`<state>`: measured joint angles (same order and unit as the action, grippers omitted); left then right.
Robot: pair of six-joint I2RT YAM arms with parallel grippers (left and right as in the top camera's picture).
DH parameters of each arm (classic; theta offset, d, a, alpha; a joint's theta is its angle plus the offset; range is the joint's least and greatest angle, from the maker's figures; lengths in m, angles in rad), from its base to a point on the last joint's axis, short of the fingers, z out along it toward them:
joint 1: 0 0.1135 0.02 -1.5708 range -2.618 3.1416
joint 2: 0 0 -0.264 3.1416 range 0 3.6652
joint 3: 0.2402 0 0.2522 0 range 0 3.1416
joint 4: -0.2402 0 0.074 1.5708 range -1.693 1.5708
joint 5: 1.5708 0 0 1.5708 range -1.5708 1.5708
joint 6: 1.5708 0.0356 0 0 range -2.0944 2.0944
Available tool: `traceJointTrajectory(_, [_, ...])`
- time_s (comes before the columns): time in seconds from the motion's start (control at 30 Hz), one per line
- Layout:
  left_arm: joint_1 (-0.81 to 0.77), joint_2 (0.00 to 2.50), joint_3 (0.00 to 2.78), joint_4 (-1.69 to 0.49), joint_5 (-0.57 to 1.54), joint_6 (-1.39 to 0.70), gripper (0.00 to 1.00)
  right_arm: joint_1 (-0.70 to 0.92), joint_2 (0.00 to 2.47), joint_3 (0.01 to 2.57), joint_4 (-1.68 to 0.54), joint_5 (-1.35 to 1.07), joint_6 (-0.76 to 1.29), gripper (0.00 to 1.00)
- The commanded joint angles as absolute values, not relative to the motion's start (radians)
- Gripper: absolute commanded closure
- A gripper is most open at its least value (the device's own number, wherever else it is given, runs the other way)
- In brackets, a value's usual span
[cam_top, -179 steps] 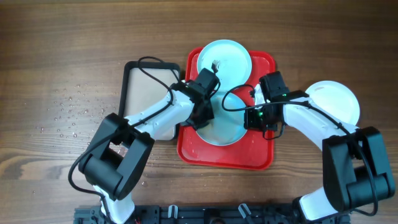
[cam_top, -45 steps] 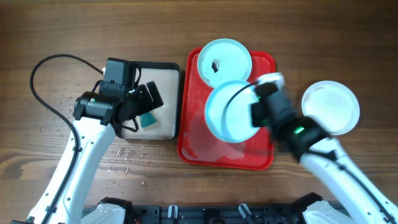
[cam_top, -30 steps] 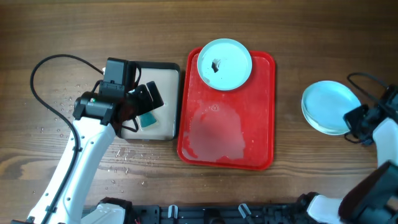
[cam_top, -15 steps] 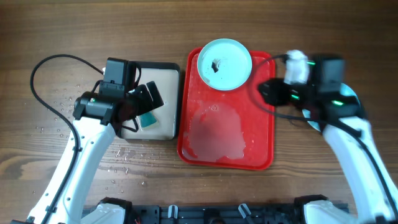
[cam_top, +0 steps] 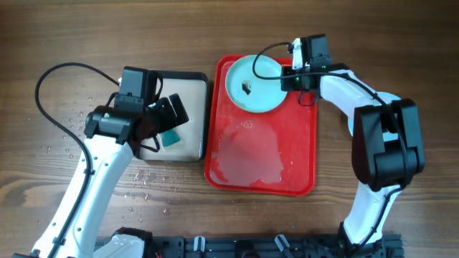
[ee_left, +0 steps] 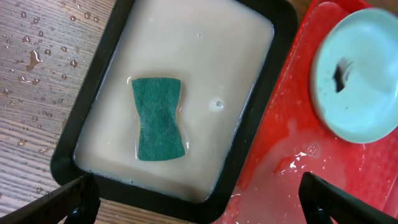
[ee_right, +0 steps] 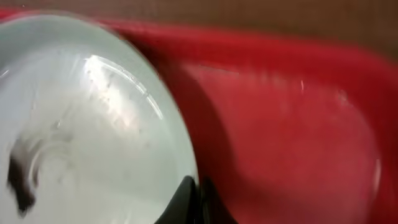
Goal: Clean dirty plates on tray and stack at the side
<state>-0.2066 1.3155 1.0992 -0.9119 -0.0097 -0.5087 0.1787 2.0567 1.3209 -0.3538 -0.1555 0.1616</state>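
Note:
One pale blue-white plate (cam_top: 254,84) (ee_right: 81,118) with a dark smear at its centre lies at the far end of the red tray (cam_top: 294,165) (ee_right: 298,124). My right gripper (cam_top: 286,77) (ee_right: 198,198) is shut on this plate's right rim, its fingertips pinched together at the edge. The same plate (ee_left: 364,74) also shows at the upper right of the left wrist view. My left gripper (cam_top: 169,117) (ee_left: 199,202) hangs wide open above the middle of the black-rimmed tray, holding nothing. My right arm covers the table to the right of the tray.
A black-rimmed tray (cam_top: 197,154) (ee_left: 93,81) of beige liquid stands left of the red tray, with a green sponge (cam_top: 171,137) (ee_left: 159,118) lying in it. Water drops (cam_top: 79,129) dot the wood at the left. A wet patch (cam_top: 247,154) covers the red tray's middle.
My right arm has swung from the table's right side to the tray's far end and shut on the smeared plate's rim. The plate has shifted slightly. The left arm is still.

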Motion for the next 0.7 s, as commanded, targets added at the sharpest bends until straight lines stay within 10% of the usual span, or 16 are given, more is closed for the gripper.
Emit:
traceJointTrajectory(0.0, [-0.203, 1.311, 1.1, -0.91, -0.008, -0.501, 0.0, 0.176, 1.925, 1.319, -0.557, -0.178, 0.239, 0.96])
traceJointTrajectory(0.2, [-0.203, 1.311, 1.1, -0.91, -0.008, -0.501, 0.0, 0.236, 1.635, 1.237, -0.999, -0.265, 0.327, 0.96])
traceJointTrajectory(0.53, [-0.203, 1.311, 1.1, -0.915, 0.056, -0.501, 0.0, 0.336, 1.552, 0.762, -0.459, -0.16, 0.753, 0.95])
traceJointTrajectory(0.57, [-0.203, 1.311, 1.1, -0.925, 0.056, -0.501, 0.0, 0.335, 1.544, 0.771, -0.452, -0.156, 0.664, 0.79])
traceJointTrajectory(0.67, [-0.203, 1.318, 1.097, -0.952, 0.036, -0.506, 0.32, 0.335, 1.466, 0.819, -0.514, -0.179, 0.426, 0.68])
